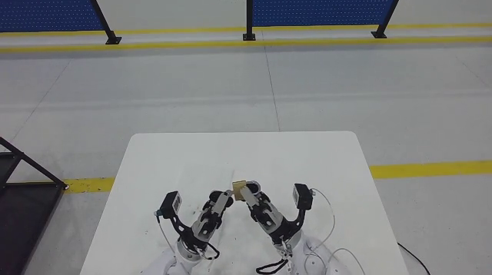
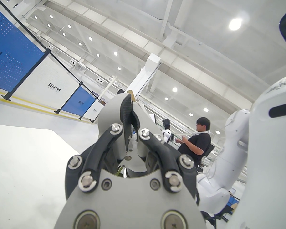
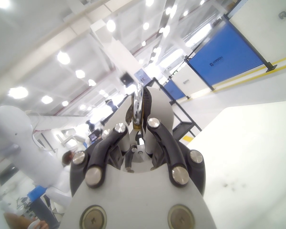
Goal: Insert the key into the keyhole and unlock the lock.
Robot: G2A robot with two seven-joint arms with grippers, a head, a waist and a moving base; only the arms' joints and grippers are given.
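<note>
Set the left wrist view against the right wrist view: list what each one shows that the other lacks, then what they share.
Left wrist view: the left pincer, shut on a thin piece, mostly hidden, apparently the key. Right wrist view: the right pincer, shut on the shiny metal lock. Shared: a corner of the white table, the blue and white barrier panels on the floor beyond it, and the ceiling lights.

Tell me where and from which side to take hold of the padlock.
Grip the padlock across its flat faces, coming from the side away from the left gripper, as the right gripper does: its thin body sits edge-on between the fingers, and the end facing the key is free.
</note>
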